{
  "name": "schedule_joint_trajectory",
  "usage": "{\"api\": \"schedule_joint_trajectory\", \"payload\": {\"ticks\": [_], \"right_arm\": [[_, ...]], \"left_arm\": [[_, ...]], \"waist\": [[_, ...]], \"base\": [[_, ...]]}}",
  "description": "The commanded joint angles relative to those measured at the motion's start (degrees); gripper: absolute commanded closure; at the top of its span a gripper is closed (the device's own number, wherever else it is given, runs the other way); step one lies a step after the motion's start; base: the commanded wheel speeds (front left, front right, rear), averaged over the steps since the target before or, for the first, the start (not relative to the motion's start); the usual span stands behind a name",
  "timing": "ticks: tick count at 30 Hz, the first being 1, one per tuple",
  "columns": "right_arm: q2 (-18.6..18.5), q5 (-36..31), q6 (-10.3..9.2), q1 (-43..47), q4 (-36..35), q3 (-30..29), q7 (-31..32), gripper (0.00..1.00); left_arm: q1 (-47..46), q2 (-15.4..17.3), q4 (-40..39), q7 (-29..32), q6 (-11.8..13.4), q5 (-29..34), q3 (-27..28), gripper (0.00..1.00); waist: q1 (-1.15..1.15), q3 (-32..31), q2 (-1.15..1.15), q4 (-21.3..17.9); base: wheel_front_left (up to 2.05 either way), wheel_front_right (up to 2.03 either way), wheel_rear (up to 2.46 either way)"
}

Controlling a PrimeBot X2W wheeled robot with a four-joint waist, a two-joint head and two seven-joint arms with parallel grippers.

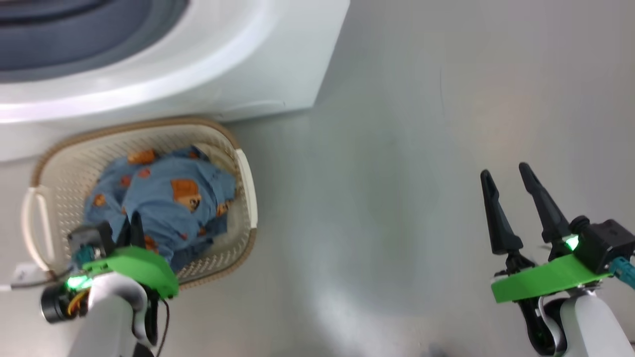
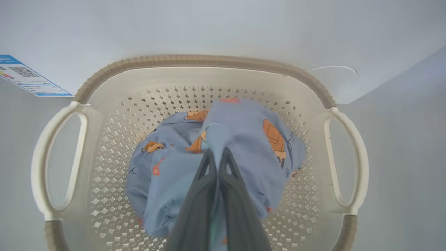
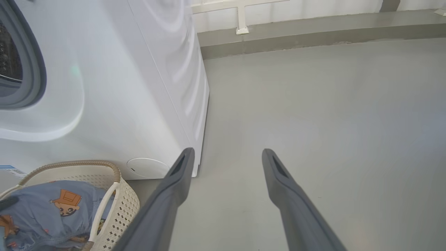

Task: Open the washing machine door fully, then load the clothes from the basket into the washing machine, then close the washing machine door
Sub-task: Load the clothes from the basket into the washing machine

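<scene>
Load step, by the look: seal (image 3: pixel 36 66) bare above basket (image 2: pixel 202 61), so door prob. open already. Pinching a fold of clothes (image 2: pixel 251 139) w/ L gripper (image 2: pixel 216 153), pressed together, mid-basket; rest of bundle heaped in basket, none lifted clear yet. Holding R gripper (image 1: pixel 505 169) spread, empty, well right of basket over floor (image 1: pixel 397 148). Washer (image 1: pixel 223 74) just behind basket. Next, judging: lift straight up till cloth clears basket, then carry up & back to drum (image 3: pixel 5 55) w/o snagging or dropping trailing cloth.

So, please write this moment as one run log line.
left gripper: shut on bear-print clothes in basket | right gripper: open, empty, above floor
</scene>
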Motion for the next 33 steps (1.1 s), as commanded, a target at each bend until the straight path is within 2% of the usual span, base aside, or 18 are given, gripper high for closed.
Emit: {"api": "schedule_joint_trajectory", "payload": {"ticks": [1, 7, 18, 26, 33], "right_arm": [[-0.7, -0.4, 0.08, 2.7, -0.7, 1.1, -0.3, 0.00], [-0.1, -0.6, 0.08, 5.4, 0.2, 1.6, -0.3, 0.00], [0.4, -0.6, 0.08, 8.9, 1.2, 2.4, -0.3, 0.00], [0.0, -1.0, 0.08, 11.2, 1.6, 2.7, -0.3, 0.00], [-0.1, -1.6, 0.08, 13.4, 1.9, 2.0, -0.3, 0.00]], "left_arm": [[4.2, 1.0, -3.5, -0.6, -0.2, -0.7, 2.0, 1.00], [11.3, 0.2, -11.0, -0.6, -1.2, -1.4, 3.1, 1.00], [20.0, -0.3, -19.9, -0.6, -2.0, -3.0, 2.2, 1.00], [25.7, -0.3, -27.4, -0.6, -1.0, -5.7, 0.6, 1.00], [30.4, -0.3, -34.1, -0.6, 0.1, -4.9, -0.6, 1.00]], "waist": [[0.00, -7.0, 0.00, 2.6], [0.00, -12.7, 0.00, 3.2], [0.00, -20.4, 0.00, 3.9], [0.00, -25.3, 0.00, 4.3], [0.00, -28.7, 0.00, 4.7]], "base": [[0.00, 0.00, 0.00], [0.00, 0.00, 0.00], [0.00, 0.00, 0.00], [0.00, 0.00, 0.00], [0.00, 0.00, 0.00]]}}
